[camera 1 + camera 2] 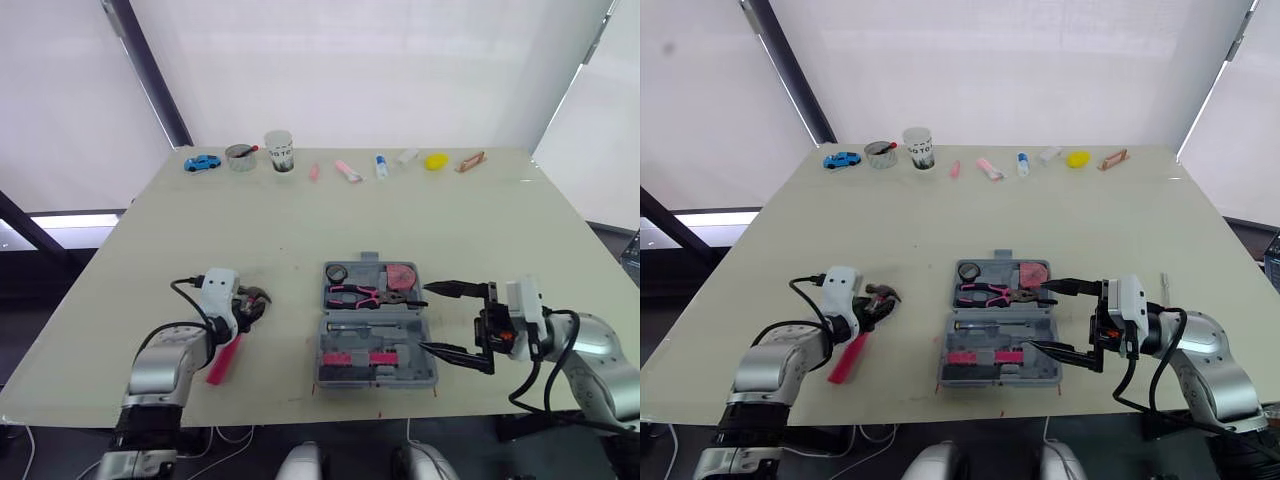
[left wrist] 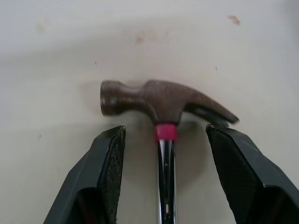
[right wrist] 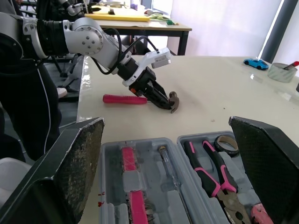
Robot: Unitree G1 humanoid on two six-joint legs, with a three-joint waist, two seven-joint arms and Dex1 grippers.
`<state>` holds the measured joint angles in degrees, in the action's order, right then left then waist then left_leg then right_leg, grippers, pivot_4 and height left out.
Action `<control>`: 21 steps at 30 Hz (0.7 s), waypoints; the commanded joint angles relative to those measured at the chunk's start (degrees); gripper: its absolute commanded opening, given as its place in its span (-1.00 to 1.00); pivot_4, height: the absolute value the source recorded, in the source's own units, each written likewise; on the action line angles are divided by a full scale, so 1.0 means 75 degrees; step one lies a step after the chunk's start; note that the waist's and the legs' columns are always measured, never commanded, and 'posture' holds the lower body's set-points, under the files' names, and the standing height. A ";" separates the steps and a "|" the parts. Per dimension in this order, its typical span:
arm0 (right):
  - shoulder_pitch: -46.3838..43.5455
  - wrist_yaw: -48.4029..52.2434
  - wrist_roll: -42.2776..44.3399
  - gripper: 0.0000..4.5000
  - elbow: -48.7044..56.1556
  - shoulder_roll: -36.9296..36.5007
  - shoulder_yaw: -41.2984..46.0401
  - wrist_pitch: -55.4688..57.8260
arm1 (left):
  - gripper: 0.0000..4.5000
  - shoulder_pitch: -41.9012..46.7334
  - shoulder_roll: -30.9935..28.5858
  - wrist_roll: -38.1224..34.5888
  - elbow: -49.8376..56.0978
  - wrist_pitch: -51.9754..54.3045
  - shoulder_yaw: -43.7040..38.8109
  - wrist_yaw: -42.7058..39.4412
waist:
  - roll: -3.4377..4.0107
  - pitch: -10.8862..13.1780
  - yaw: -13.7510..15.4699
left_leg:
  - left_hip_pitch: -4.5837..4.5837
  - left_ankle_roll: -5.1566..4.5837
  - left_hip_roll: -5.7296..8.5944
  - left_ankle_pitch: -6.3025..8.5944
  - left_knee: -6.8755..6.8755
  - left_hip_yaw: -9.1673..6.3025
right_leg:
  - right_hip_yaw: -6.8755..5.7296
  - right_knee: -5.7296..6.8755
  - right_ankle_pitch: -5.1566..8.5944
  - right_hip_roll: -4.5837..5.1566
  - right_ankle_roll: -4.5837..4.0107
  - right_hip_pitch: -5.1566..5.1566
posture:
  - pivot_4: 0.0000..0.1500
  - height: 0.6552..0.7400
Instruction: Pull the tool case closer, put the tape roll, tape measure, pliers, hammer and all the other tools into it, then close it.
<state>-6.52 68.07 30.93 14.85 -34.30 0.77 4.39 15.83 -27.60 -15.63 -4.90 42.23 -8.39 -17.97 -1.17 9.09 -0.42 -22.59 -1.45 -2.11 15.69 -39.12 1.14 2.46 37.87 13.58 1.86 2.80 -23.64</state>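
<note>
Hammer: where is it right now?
In the head views the hammer lies on the table left of the open tool case, its steel neck between the left tool's open fingers.

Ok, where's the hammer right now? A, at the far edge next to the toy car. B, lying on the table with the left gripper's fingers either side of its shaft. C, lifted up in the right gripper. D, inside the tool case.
B: the hammer lies flat on the table, left of the open tool case, with the left gripper open astride its shaft just below the head.
</note>
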 commanded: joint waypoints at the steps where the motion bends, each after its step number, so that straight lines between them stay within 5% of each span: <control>1: 0.0042 -0.0061 0.0033 1.00 0.0258 0.0015 0.0095 -0.0174 | -0.26 0.0044 0.0036 0.0175 -0.0298 -0.0149 0.0085 -0.0029 | 0.0001 -0.0001 -0.0011 | 0.0000 0.0000 0.0000 0.0000 0.0000 -0.0001 | 0.0000 0.0001 0.0000 0.0000 0.0000 0.0000 | 1.00 1.00; 3: 0.0073 -0.0067 0.0007 1.00 0.0247 0.0023 0.0093 -0.0203 | -0.66 0.0013 0.0041 0.0222 -0.0329 -0.0209 0.0117 -0.0100 | 0.0001 -0.0001 -0.0006 | 0.0001 0.0000 0.0000 0.0000 0.0000 -0.0002 | 0.0000 0.0001 0.0000 0.0000 0.0000 0.0000 | 1.00 1.00; 6: 0.0101 -0.0092 -0.0011 1.00 0.0227 0.0028 0.0098 -0.0229 | -0.95 -0.0109 0.0022 0.0231 -0.0258 -0.0284 0.0083 -0.0182 | 0.0001 -0.0001 -0.0001 | 0.0000 0.0000 0.0000 0.0000 0.0000 -0.0002 | 0.0003 -0.0001 0.0000 0.0005 0.0001 0.0000 | 1.00 1.00; 21: 0.0227 0.0016 -0.0059 1.00 -0.0181 -0.0175 0.0357 -0.0399 | -0.96 -0.0517 -0.0981 -0.1074 0.2586 0.0077 0.0606 -0.2858 | -0.0016 0.0013 0.0003 | -0.0012 0.0000 -0.0007 0.0000 0.0000 -0.0003 | -0.0005 -0.0008 0.0001 0.0011 -0.0001 -0.0003 | 1.00 1.00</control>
<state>-4.86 67.70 29.74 12.84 -34.81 1.21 2.24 9.84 -34.08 -21.50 10.15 41.95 -5.04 -36.65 -1.29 9.19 -0.40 -22.67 -1.44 -2.16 15.70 -39.12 1.11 2.46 37.81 13.59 1.97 2.79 -23.66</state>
